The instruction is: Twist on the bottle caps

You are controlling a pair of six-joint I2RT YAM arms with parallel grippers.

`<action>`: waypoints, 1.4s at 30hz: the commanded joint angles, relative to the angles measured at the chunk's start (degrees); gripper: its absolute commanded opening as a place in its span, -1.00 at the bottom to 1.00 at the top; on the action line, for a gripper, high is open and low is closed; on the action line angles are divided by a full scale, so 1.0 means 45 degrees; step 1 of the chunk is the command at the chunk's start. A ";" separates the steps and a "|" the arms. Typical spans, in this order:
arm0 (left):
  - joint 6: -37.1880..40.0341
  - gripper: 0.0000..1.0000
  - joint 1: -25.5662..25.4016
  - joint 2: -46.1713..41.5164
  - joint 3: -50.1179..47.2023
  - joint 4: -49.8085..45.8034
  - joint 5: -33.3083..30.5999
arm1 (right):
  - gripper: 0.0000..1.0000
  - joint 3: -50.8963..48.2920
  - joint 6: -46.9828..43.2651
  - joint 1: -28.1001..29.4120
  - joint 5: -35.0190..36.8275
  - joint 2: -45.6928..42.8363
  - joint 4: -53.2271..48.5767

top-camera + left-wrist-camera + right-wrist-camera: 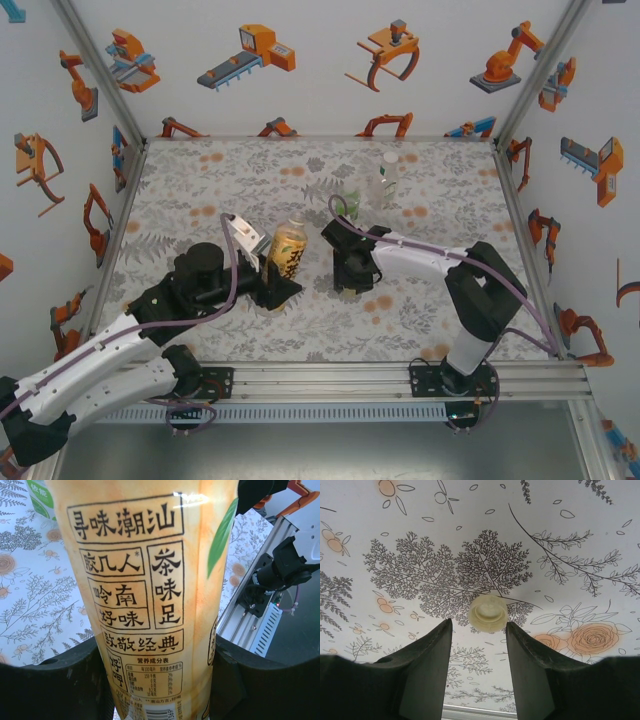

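The flower-printed table carries a green bottle and a clear bottle, both upright toward one o'clock from its centre. A pale cap lies flat on it.

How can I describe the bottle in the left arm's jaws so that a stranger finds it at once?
Look at the middle of the flowered table. There the left gripper's jaws clamp the amber bottle. Unlike the green bottle and the clear bottle farther back, it alone wears a yellow label printed with black Chinese characters.
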 commanded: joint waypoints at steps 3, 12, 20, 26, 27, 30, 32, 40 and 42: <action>-0.0176 -0.93 0.0077 -0.0204 0.0027 0.0254 0.0110 | -0.09 0.0000 0.0167 0.0087 0.0135 0.0194 0.0091; -0.0165 -0.93 0.0096 -0.0264 0.0006 0.0205 0.0069 | -0.09 0.0185 0.0099 0.0085 0.0434 -0.0143 -0.0089; -0.0181 -0.93 0.0087 -0.0233 -0.0020 0.0253 0.0091 | -0.10 0.0402 0.0063 0.0087 0.0495 -0.0414 -0.0203; -0.0190 -0.93 0.0114 -0.0241 -0.0002 0.0245 0.0089 | -0.11 0.0336 0.0066 0.0077 0.0331 -0.0356 0.0048; -0.0186 -0.93 0.0116 -0.0237 -0.0002 0.0234 0.0090 | -0.11 0.0330 0.0069 0.0087 0.0318 -0.0347 0.0062; -0.0183 -0.93 0.0116 -0.0247 -0.0003 0.0198 0.0091 | -0.12 0.0324 0.0085 0.0087 0.0329 -0.0285 0.0047; -0.0188 -0.93 0.0116 -0.0232 -0.0009 0.0215 0.0086 | -0.15 0.0288 0.0076 0.0072 0.0307 -0.0239 0.0113; -0.0210 -0.93 0.0116 -0.0232 -0.0007 0.0196 0.0091 | -0.16 0.0254 0.0071 0.0087 0.0261 -0.0103 0.0144; -0.0196 -0.93 0.0116 -0.0245 -0.0009 0.0193 0.0091 | -0.16 0.0246 0.0072 0.0087 0.0270 -0.0065 0.0175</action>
